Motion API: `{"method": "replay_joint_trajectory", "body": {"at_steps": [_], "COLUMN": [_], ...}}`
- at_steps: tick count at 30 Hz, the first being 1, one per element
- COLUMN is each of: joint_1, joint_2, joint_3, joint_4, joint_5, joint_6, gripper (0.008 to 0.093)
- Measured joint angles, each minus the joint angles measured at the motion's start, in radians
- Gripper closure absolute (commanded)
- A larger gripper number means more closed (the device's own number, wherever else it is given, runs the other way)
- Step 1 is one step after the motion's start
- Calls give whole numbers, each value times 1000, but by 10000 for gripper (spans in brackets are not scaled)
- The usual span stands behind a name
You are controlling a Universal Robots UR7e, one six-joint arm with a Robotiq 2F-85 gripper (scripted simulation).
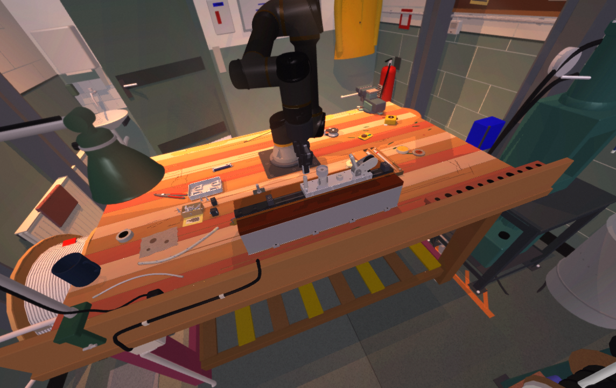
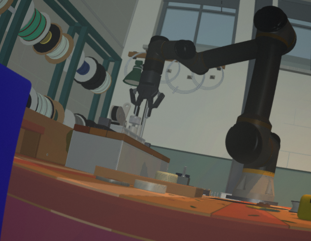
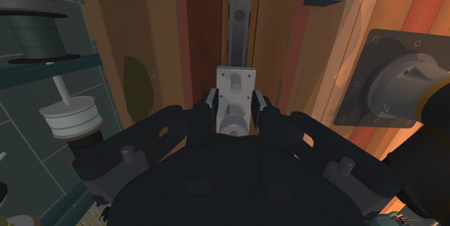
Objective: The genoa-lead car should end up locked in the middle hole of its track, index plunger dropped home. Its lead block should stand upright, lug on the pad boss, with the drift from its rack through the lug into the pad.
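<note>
The pale metal car (image 1: pixel 329 182) sits on the dark track (image 1: pixel 272 200) that runs along the top of the wood-capped grey block, toward the track's right half. Its round plunger knob (image 1: pixel 321 172) stands up from the car's left part. My gripper (image 1: pixel 305 168) (image 2: pixel 143 114) (image 3: pixel 234 111) hangs just above the car's left end, open and empty, one finger on each side of the car in the wrist camera. The lead block (image 1: pixel 363 165) lies tilted on the car's right end. The drift stands in a small rack (image 1: pixel 258 189) behind the track's left half.
A green lamp shade (image 1: pixel 113 161) hangs over the bench's left end. Small parts, a perforated plate (image 1: pixel 158 241) and loose cord lie left of the block. My arm's base (image 1: pixel 284 157) stands right behind the car. Spools fill a rack beyond the bench.
</note>
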Motion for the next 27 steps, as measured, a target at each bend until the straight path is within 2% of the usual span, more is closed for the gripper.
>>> {"method": "replay_joint_trajectory", "body": {"at_steps": [9,27], "joint_1": [0,0], "joint_2": [15,19], "joint_3": [47,57], "joint_4": [-63,-77], "joint_5": [0,0], "joint_6": [0,0], "gripper": [594,594]}}
